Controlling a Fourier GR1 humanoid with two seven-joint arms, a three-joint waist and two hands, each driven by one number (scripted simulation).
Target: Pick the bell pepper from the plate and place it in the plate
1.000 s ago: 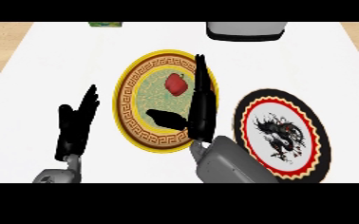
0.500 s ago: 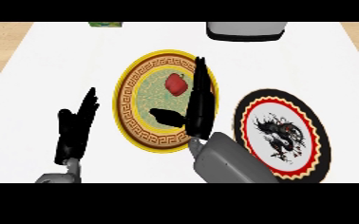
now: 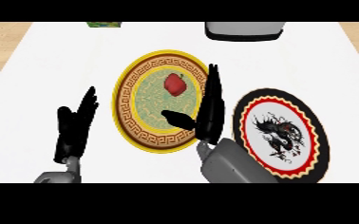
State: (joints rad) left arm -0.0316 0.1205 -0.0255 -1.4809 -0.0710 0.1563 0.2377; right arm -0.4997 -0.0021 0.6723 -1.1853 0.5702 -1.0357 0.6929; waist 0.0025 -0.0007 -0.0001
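Observation:
A small red bell pepper (image 3: 175, 84) lies on the yellow plate (image 3: 133, 118) with a green middle and a brown key-pattern rim. To its right sits a black and red plate (image 3: 308, 123) with a white middle and a black dragon. My right hand (image 3: 208, 109) stands open over the yellow plate's right rim, fingers straight and pointing away, thumb stretched left below the pepper. It is just right of the pepper and apart from it. My left hand (image 3: 73, 128) rests open at the lower left, fingers up.
A grey appliance (image 3: 244, 30) stands at the counter's far edge, right of centre. A green object (image 3: 104, 24) shows at the far edge, left of centre. Wood-coloured surface borders the white counter at both upper corners.
My right hand has shifted a little to the right over the yellow plate's right rim. The pepper, the plates and the left hand have stayed put.

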